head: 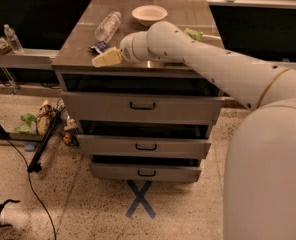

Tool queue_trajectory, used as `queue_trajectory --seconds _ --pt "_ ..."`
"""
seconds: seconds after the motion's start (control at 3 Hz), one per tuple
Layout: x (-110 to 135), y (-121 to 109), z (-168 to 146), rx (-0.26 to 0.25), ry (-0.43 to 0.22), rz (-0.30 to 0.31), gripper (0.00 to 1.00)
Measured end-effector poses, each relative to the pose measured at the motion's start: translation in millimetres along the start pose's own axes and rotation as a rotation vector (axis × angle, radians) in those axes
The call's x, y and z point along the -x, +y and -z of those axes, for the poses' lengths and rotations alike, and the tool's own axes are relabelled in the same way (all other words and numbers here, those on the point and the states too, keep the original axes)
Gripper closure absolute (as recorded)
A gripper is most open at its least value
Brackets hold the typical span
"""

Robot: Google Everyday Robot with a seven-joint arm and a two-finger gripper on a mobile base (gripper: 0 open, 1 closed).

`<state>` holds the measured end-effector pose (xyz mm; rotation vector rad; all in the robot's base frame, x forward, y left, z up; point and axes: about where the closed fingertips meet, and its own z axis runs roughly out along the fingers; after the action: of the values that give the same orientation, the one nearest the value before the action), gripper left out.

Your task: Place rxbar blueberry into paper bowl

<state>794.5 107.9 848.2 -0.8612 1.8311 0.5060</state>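
The rxbar blueberry (pixel 99 47) is a small dark blue bar lying on the cabinet top near its front left, partly hidden behind my gripper. My gripper (pixel 107 58) is pale and wedge-shaped, low over the top just in front of the bar. I cannot tell whether it touches the bar. The paper bowl (pixel 149 14) is off-white and round and stands empty at the back middle of the top, well behind the gripper. My white arm (pixel 198 54) reaches in from the right across the top.
A clear plastic bottle (pixel 108 26) lies on its side behind the bar. A green chip bag (pixel 193 33) peeks out behind my arm. The grey drawer cabinet (pixel 143 104) has three drawers. Cables and clutter (pixel 40 121) lie on the floor at left.
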Motion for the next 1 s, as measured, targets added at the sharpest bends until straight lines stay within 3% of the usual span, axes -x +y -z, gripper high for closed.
queue_trajectory --seconds 0.33,0.67,1.0 --pt "3 -3 -14 0.011 -0.003 -0.013 0.08" --pt "3 -1 -23 0.03 -0.006 -0.022 0.25" --pt "1 3 -29 0.057 -0.002 -0.024 0.49"
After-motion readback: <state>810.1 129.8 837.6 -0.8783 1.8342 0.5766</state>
